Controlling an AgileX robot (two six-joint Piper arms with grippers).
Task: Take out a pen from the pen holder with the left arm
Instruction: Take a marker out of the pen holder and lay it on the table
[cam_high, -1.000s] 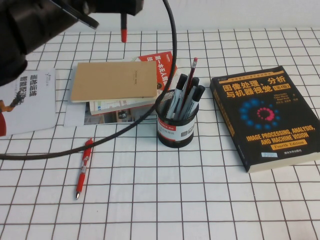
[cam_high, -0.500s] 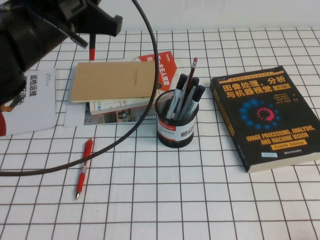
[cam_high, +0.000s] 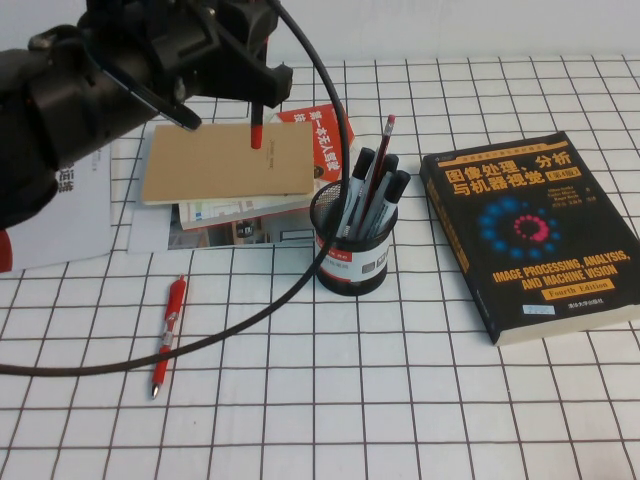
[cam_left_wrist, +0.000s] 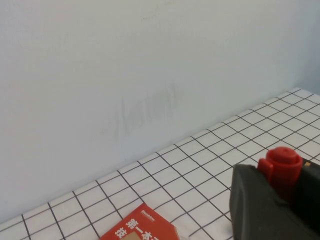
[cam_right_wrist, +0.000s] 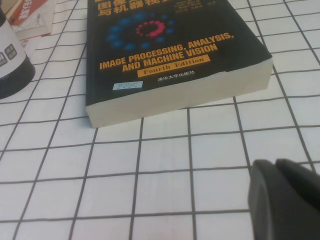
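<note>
high: raised, downward | left wrist: seemingly toward wall (cam_left_wrist: 125, 75) | right wrist: low; shares book (cam_right_wrist: 165, 55)

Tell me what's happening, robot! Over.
Left hand shut on red pen, above tan notebook. Right hand low near black book. Pen out of holder; nothing blocking.

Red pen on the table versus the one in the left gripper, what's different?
The table pen lies flat; the held pen hangs upright over the notebook, clamped in the left gripper. The table pen shows whole, the held pen only one end. Both show red. The right gripper sits by the black book.
</note>
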